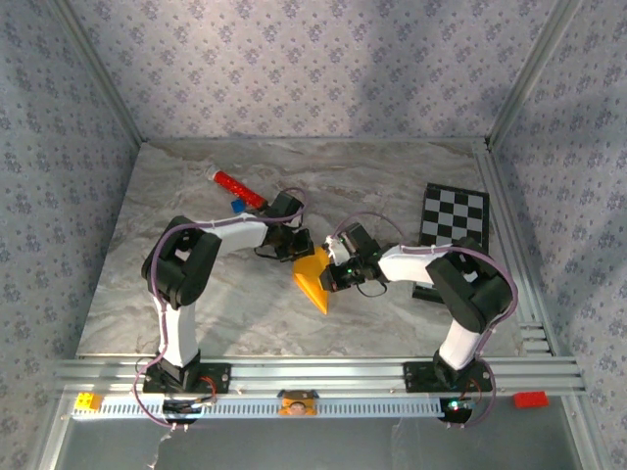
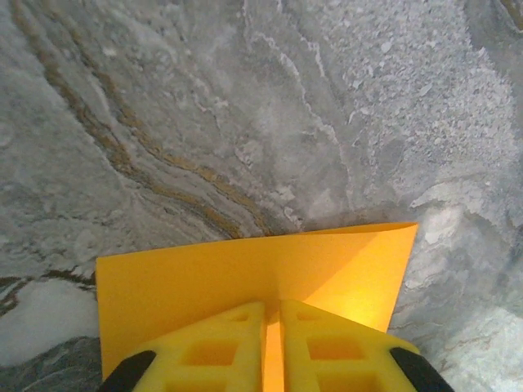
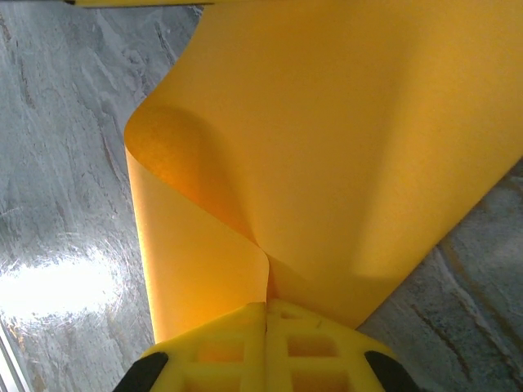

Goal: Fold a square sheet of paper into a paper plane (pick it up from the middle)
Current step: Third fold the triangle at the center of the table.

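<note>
Bending inward toward each other, the left tool point(image 2: 272, 314) opens and the right tool point(image 3: 266, 312) clamps the square sheet of paper point(image 1: 313, 277).

Bare table point(image 1: 127, 313) near left; red cylinder point(image 1: 239, 189) behind, checkered board point(image 1: 454, 217) right

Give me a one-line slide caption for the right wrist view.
Right claw shut on the orange-yellow paper sheet, which bows into a soft curl above the marble table.
</note>
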You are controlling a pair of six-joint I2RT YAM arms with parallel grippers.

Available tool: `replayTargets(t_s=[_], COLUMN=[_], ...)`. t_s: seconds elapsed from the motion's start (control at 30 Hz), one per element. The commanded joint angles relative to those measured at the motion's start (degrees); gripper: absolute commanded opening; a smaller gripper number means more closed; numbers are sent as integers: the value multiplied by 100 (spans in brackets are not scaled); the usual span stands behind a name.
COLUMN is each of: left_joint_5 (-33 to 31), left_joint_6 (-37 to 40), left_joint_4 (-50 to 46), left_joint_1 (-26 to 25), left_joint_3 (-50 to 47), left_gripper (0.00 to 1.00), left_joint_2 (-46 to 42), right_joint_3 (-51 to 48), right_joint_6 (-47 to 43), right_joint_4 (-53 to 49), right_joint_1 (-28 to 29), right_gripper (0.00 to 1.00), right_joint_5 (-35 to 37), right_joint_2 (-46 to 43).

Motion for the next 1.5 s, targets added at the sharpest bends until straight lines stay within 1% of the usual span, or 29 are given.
replayTargets(t_s=[0.0, 0.13, 0.23, 0.3, 0.4, 0.5, 0.63, 0.73, 0.8, 0.9, 1.03, 1.13, 1.47], left_joint_5=[-243, -217, -323, -497, -696, -669, -133, 333, 482, 441, 475, 562, 632], left_joint_6=[233, 253, 264, 198, -20, -278, -652, -1202, -1481, -1699, -2063, -2208, -2179], left_joint_4=[-493, -492, -584, -578, -424, -64, 724, 1744, 2263, 2661, 3363, 3653, 3484], left_joint_1=[-20, -7, -9, -11, -12, -8, 3, -47, -109, -279, -408, -448, -581], left_joint_3=[274, 482, 614, 545, 213, -379, -1278, -2095, -2517, -2898, -3287, -3386, -3252], left_gripper=[16, 22, 27, 31, 32, 27, 12, 9, 9, 8, 8, 7, 3], left_joint_2=[37, -76, -266, -507, -980, -1531, -2202, -2542, -2648, -2733, -2639, -2488, -1991], right_joint_3=[93, 74, 57, 49, 41, 43, 49, 69, 80, 85, 92, 92, 63], right_joint_6=[-143, -125, -129, -136, -133, -125, -125, -127, -125, -136, -125, -108, -107], right_joint_4=[-242, -225, -224, -225, -202, -171, -147, -146, -146, -158, -173, -171, -177], right_joint_1=[27, 27, 30, 24, 24, -1, -33, -43, -47, -49, -51, -47, -42], right_gripper=[0, 0, 0, 0, 0, 0, 0, 0, 0, 0, 0, 0, 0], right_joint_5=[198, 211, 213, 204, 201, 189, 169, 143, 145, 160, 180, 184, 198], right_joint_2=[171, 202, 204, 198, 194, 207, 203, 212, 209, 220, 224, 229, 225])
